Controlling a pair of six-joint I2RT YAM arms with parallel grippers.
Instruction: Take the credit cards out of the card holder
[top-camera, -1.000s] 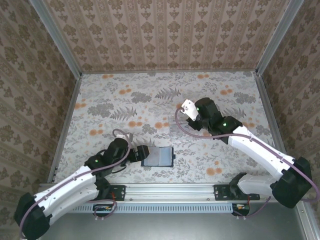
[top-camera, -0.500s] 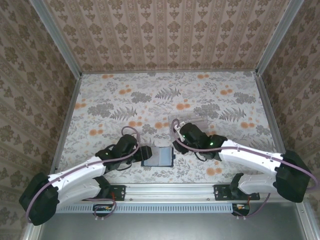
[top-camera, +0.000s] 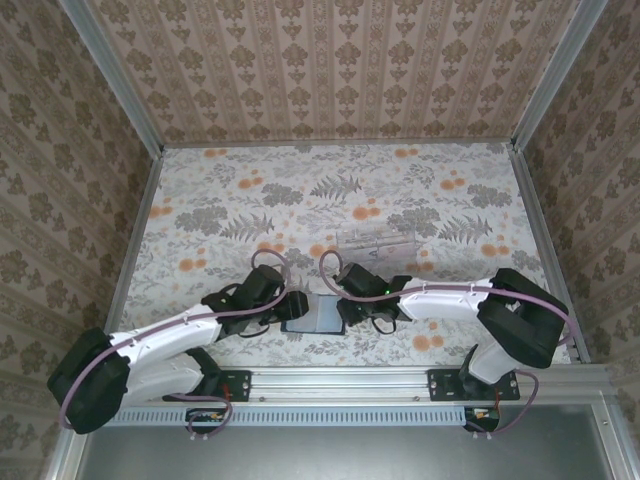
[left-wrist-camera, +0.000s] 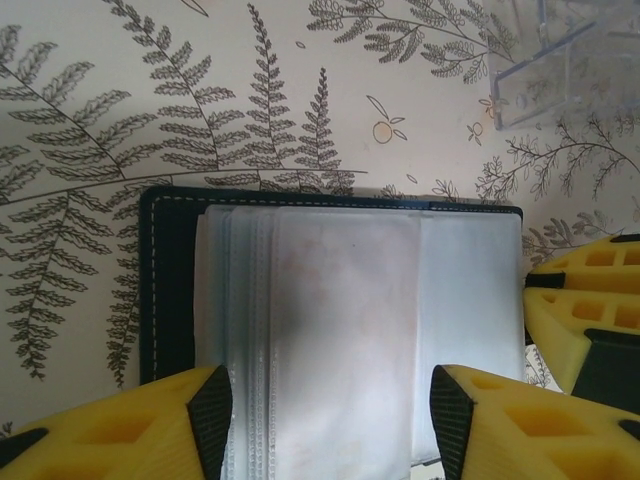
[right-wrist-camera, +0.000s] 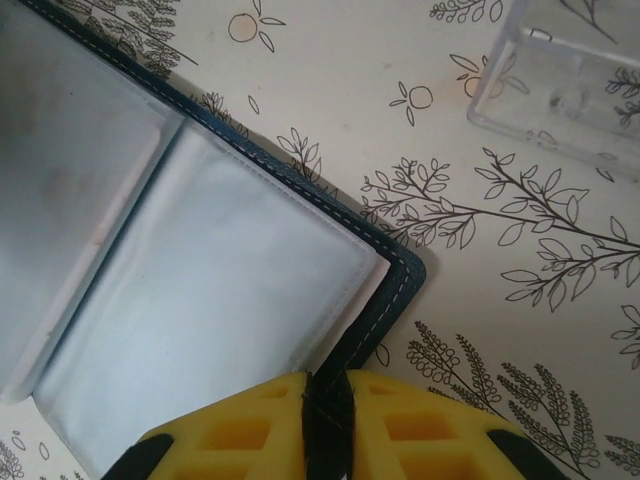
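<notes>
1. Left gripper (left-wrist-camera: 330, 400): jaws stand well apart, gripping nothing; finger bases are cut off at the frame bottom.
2. Right gripper (right-wrist-camera: 325, 400): jaws nearly together, pinching a dark stitched strip at the edge of the card holder (right-wrist-camera: 230, 270); fingers are cropped below.
3. Card holder lies open and flat between the left jaws, with its right edge in the right jaws.
4. Credit cards (left-wrist-camera: 345, 290): pale blurs behind frosted sleeves; count unclear.
5. Clear tray (left-wrist-camera: 540, 70) sits beyond both jaws, cropped.

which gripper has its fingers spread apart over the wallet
The left gripper: its yellow fingers stand apart over the open card holder, while the right gripper has its fingers closed together at the holder's edge.
</notes>
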